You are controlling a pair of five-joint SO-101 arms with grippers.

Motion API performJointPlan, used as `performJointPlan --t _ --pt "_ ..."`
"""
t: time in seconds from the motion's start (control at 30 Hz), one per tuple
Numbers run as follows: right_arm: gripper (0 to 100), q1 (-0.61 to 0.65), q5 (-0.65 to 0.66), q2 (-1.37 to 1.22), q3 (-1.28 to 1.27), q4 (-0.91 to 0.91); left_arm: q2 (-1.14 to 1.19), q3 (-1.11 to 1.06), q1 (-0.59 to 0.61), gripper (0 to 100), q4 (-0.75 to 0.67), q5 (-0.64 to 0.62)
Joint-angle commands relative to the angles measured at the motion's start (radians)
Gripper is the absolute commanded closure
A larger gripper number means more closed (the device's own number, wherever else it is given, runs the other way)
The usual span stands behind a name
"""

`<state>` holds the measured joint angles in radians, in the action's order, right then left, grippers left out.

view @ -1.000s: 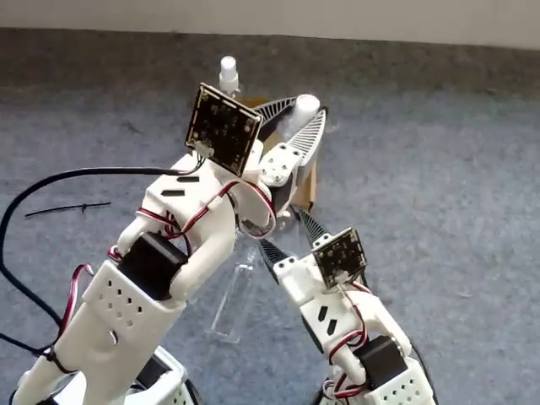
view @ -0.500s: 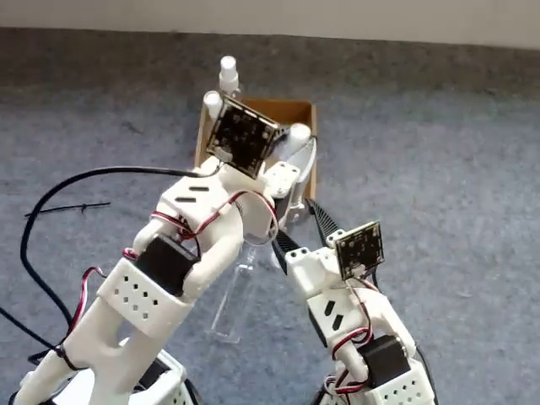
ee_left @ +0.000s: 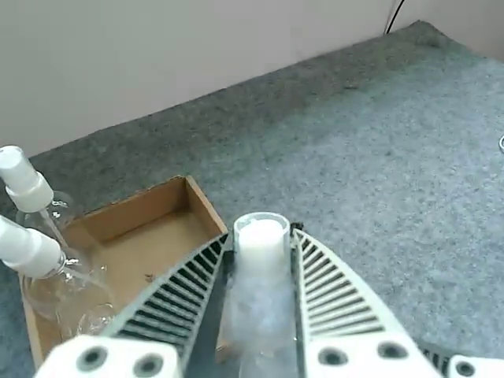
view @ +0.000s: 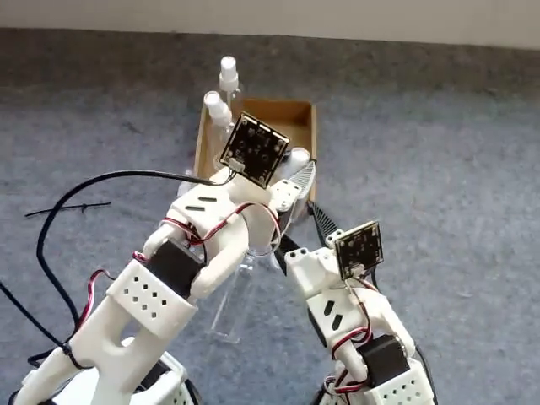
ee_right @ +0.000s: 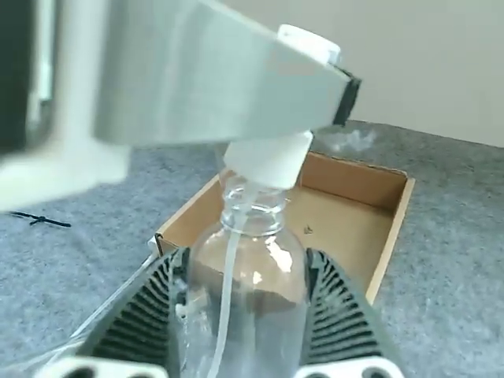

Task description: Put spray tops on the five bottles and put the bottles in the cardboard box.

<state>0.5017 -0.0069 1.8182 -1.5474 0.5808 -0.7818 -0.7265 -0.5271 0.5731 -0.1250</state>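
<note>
I had the left gripper (ee_left: 261, 238) pinching the white spray top (view: 299, 157) between both fingers, and the right gripper (ee_right: 246, 261) closed around the body of a clear bottle (ee_right: 244, 287) held upright beneath it. The top sat on the bottle's neck with its tube hanging down inside. I could not tell whether it was fully seated or only resting there.

From the high view, the cardboard box (view: 278, 104) lay on the carpet (view: 439, 169) at about 12 o'clock from that pair, just beyond it. At the box's 11 o'clock corner stood one capped bottle (view: 216, 108), apparently inside the wall. Another capped bottle (view: 228, 74) stood just inside the far edge, which looked to me like inside the box. What seemed to be a bare bottle (view: 232, 299) lay on its side at 7 o'clock from the grippers, under the left arm.

I judged the job under halfway done, with two tops on, a third in progress and two bottles boxed.
</note>
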Motion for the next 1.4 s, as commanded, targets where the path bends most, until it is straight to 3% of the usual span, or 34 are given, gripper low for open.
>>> performJointPlan --t 0.0,0.17,0.37,0.6,1.03,1.37 --pt "99.3 -0.018 -0.006 0.01 0.019 -0.025 -0.018 0.012 0.016 97 0.086 0.005" --pt "99.3 -0.018 -0.006 0.01 0.019 -0.025 -0.105 0.012 0.018 88 0.206 0.005" --pt "99.3 -0.018 -0.006 0.01 0.018 -0.027 -0.249 0.013 0.018 88 0.227 0.135" --pt "99.3 -0.018 -0.006 0.01 0.015 -0.027 -0.288 0.108 0.024 88 0.232 0.143" --pt "99.3 -0.016 -0.006 0.01 0.012 -0.027 -0.008 0.265 0.076 88 0.23 0.146" --pt "99.3 -0.016 -0.005 0.01 0.012 -0.027 0.016 0.157 0.054 88 0.233 0.218"
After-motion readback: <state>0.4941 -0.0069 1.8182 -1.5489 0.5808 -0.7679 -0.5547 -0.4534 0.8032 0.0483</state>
